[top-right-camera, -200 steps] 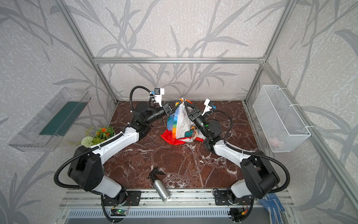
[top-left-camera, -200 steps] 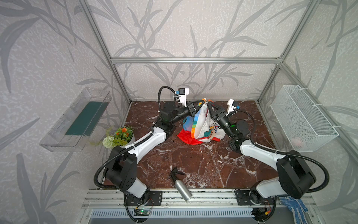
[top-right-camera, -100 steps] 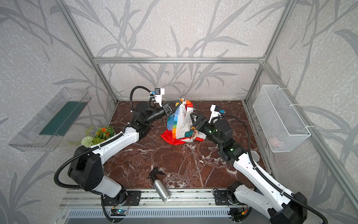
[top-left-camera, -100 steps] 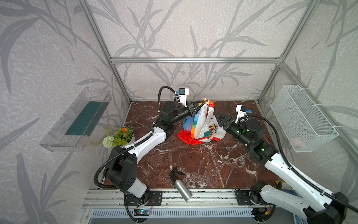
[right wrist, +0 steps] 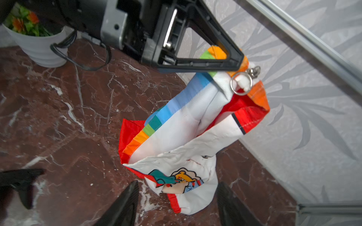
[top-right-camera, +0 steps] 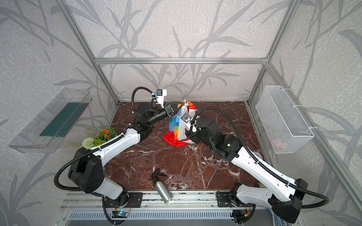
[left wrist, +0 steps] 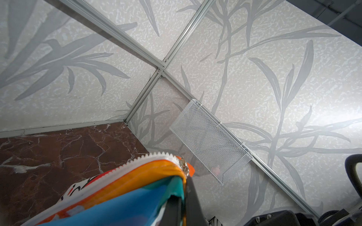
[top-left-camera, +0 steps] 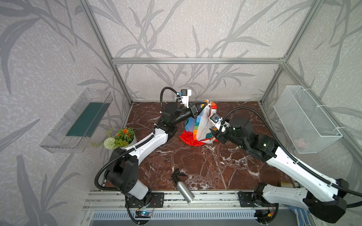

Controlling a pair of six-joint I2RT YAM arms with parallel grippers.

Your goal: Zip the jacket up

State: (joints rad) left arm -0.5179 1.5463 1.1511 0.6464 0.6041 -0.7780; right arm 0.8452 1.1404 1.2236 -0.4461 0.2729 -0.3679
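Note:
The jacket (top-left-camera: 201,125) hangs in a bunch from its top, and its red lower part rests on the marble table (top-left-camera: 195,162). My left gripper (top-left-camera: 203,104) is shut on the jacket's rainbow-striped top edge (left wrist: 127,187), right beside the white zipper teeth (left wrist: 156,156) and the metal slider. The slider's ring pull (right wrist: 241,83) dangles just under the left gripper's fingers (right wrist: 215,64). My right gripper (right wrist: 177,185) stands open high above the table, facing the jacket's cartoon print, touching nothing. Both top views show the jacket (top-right-camera: 179,125) between the arms.
A white flower pot (top-left-camera: 122,137) stands at the table's left edge. A metal spray bottle (top-left-camera: 183,188) lies at the front edge. A white wire basket (top-left-camera: 305,119) hangs on the right wall and a clear tray (top-left-camera: 78,121) on the left wall.
My right gripper has drawn back from the jacket's top, come down a little and opened a little wider. The left gripper still holds the jacket's top in the same place.

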